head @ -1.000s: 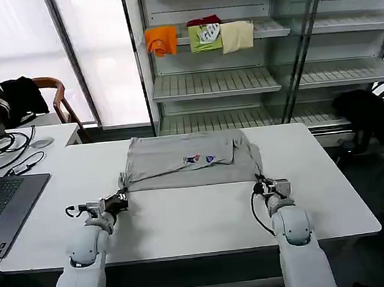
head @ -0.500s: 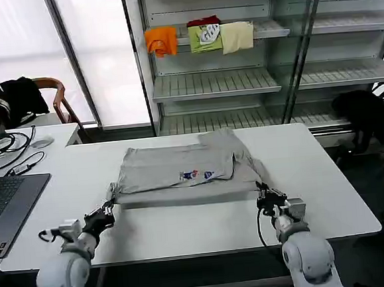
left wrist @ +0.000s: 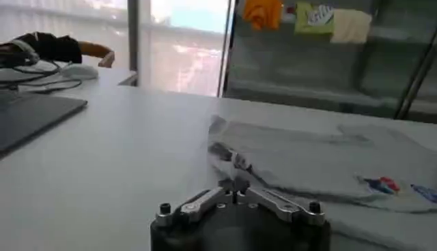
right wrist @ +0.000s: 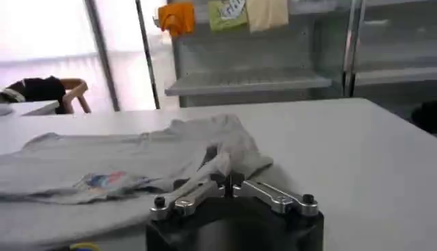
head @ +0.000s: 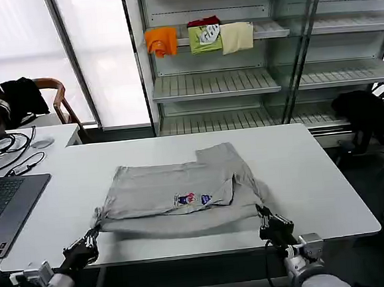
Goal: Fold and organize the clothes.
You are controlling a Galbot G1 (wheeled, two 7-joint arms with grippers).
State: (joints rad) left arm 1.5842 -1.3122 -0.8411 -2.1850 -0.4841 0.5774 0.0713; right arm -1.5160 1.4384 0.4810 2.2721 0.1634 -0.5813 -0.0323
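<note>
My left claw (head: 93,239) sat at about seven o'clock on the white worktop (head: 327,173), pinched tight on the near-left corner of the grey T-shirt (head: 176,198). My right claw (head: 264,217) sat at about five o'clock, clamped the same way on the near-right corner; in the right wrist view a fold of grey cloth rose between its fingers (right wrist: 222,164). The T-shirt lay across the middle of the worktop, partly doubled over, its small coloured print (head: 192,199) facing up and one sleeve sticking out toward one o'clock.

I judged the risks to be these. The near hem was close to the six o'clock edge, so a further pull toward me could drag it off the worktop and leave the fold hanging. The left corner looked stretched into a thin tail, which could slip from my grip if that arm pulled harder than the other. Uneven pulling would also skew the fold, and the loose sleeve could bunch under the body.
</note>
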